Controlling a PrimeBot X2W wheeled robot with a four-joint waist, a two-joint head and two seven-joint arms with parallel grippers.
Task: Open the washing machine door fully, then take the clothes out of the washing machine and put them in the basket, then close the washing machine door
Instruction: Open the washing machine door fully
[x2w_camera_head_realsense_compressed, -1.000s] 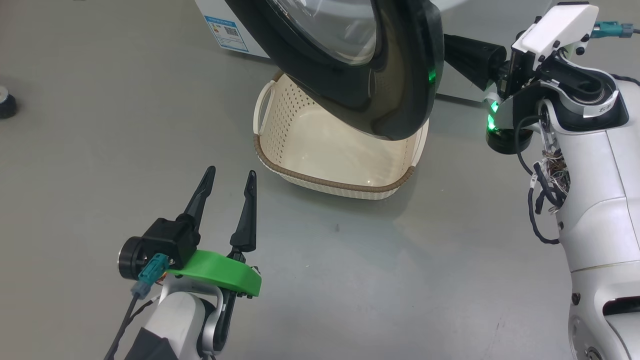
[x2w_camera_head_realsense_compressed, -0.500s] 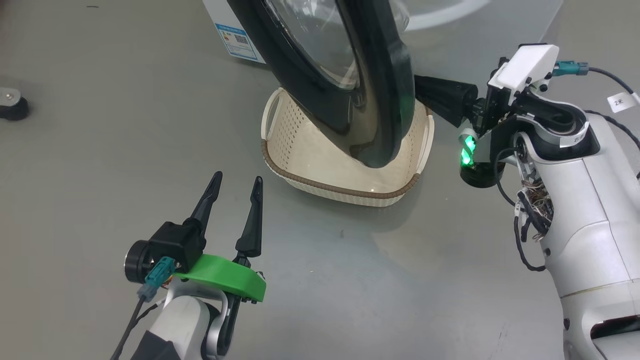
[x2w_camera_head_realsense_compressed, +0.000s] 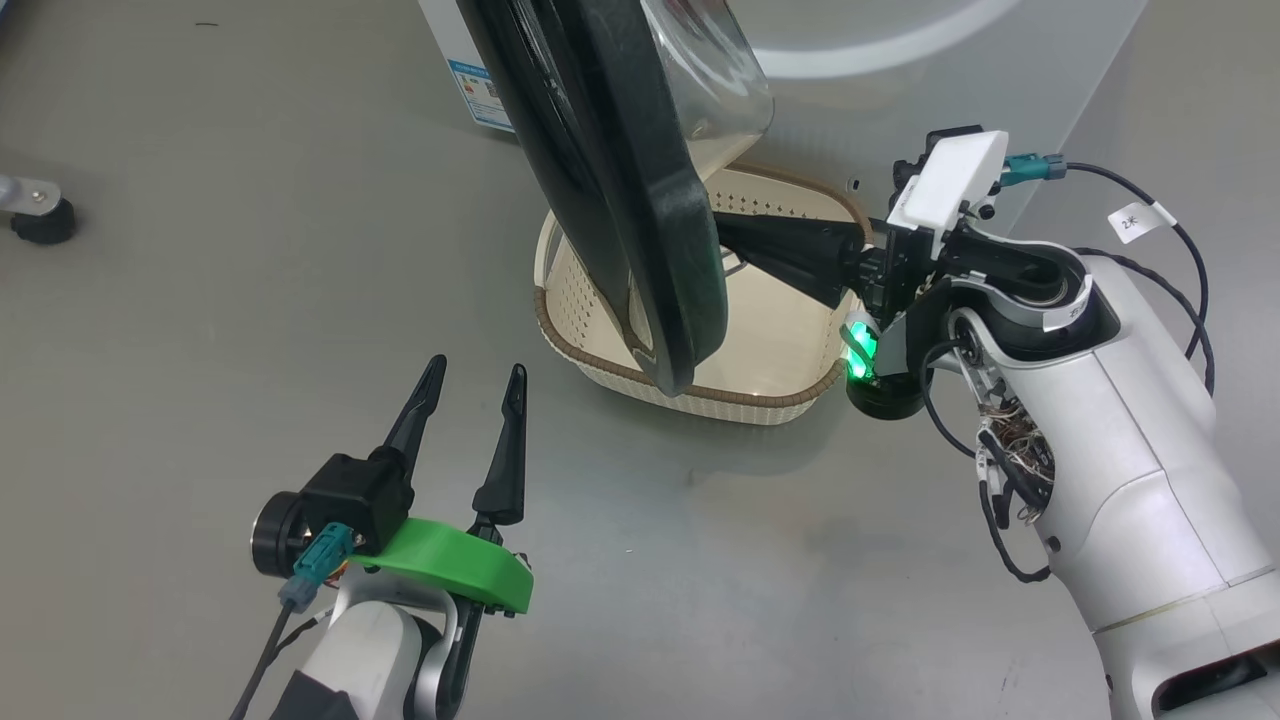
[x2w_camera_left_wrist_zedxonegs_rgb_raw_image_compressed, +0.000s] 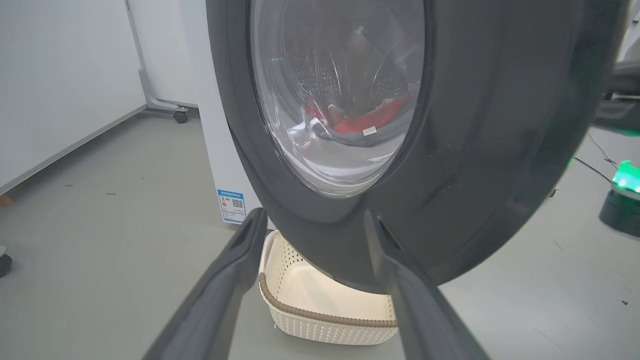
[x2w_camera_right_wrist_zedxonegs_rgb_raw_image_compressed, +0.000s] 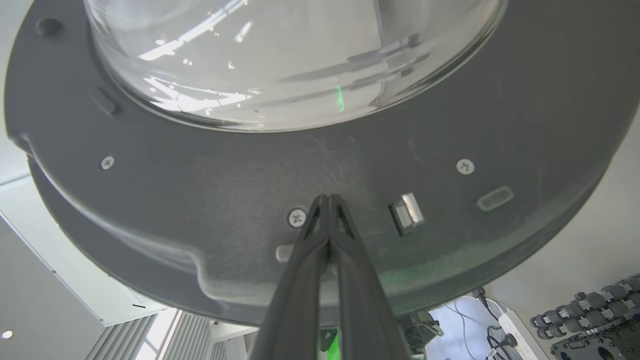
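Hidden stuff first. In the head view the door (x2w_camera_head_realsense_compressed: 640, 200) is cut off at the top and stands almost edge-on. It covers the left middle of the basket (x2w_camera_head_realsense_compressed: 760, 400) and the tips of the right gripper (x2w_camera_right_wrist_zedxonegs_rgb_raw_image_compressed: 327, 200). The washing machine (x2w_camera_left_wrist_zedxonegs_rgb_raw_image_compressed: 212, 140) is cropped in every view, showing a white side panel with a blue sticker (x2w_camera_left_wrist_zedxonegs_rgb_raw_image_compressed: 231, 206), part of the white front, and the drum through the door glass. The clothes (x2w_camera_left_wrist_zedxonegs_rgb_raw_image_compressed: 370, 120) show only through the door glass, warped by it. They are a red heap with a small white tag (x2w_camera_left_wrist_zedxonegs_rgb_raw_image_compressed: 369, 131), lying low in the drum. The number of garments can't be told.

The basket sits on the grey floor in front of the machine, under the swung-out door. The part of its inside that shows is bare cream bottom. It has perforated walls and a brown rim.

The door has a wide glossy black rim and a bulging clear glass bowl (x2w_camera_head_realsense_compressed: 715, 90). Its inner face is matte dark, with screws and a small metal latch (x2w_camera_right_wrist_zedxonegs_rgb_raw_image_compressed: 407, 212). It stands partly open.

The right gripper's fingers are pressed together with nothing between them. The tips sit at the door's inner face, between a screw and the latch. They look to be touching it, but contact is hard to confirm.

The left gripper (x2w_camera_head_realsense_compressed: 478, 366) has its fingers spread and holds nothing. It hangs over the floor near the basket's left front corner, apart from the door. A caster (x2w_camera_head_realsense_compressed: 40, 215) is at the far left edge.
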